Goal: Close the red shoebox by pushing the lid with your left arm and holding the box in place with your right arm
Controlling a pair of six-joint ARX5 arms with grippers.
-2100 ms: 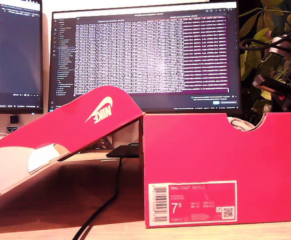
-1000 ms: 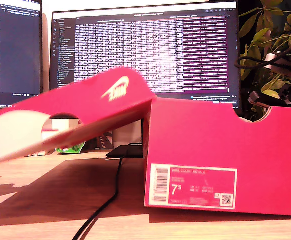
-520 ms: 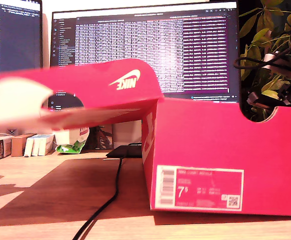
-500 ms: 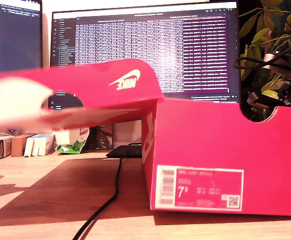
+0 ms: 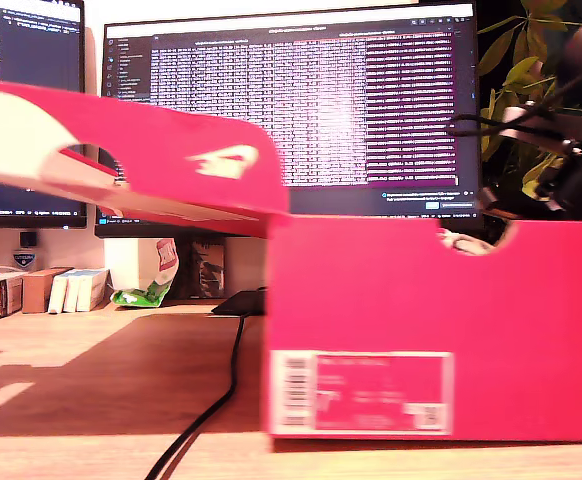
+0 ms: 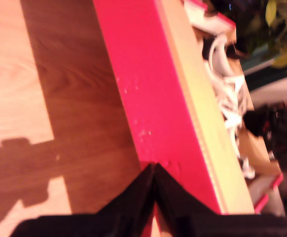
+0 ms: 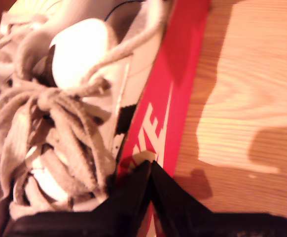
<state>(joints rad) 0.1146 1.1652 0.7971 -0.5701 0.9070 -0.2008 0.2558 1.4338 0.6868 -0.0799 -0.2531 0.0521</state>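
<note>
The red shoebox [image 5: 441, 330] stands on the wooden table [image 5: 91, 380], its lid [image 5: 141, 160] raised about level. The first gripper [image 6: 153, 170], clenched, touches the lid's edge. The second gripper [image 7: 150, 165], clenched, presses the box wall beside a white shoe [image 7: 59, 98].

**Red shoebox, lid half up**

Red shoebox [image 5: 441, 330] sits on wood desk, white label on near end, w/ finger notch in top edge. Lid [image 5: 141, 150] hinged at exterior view's left, raised approx level, white logo blurred. Inside: white laced shoe [image 7: 59, 98], probably a sneaker.
</note>
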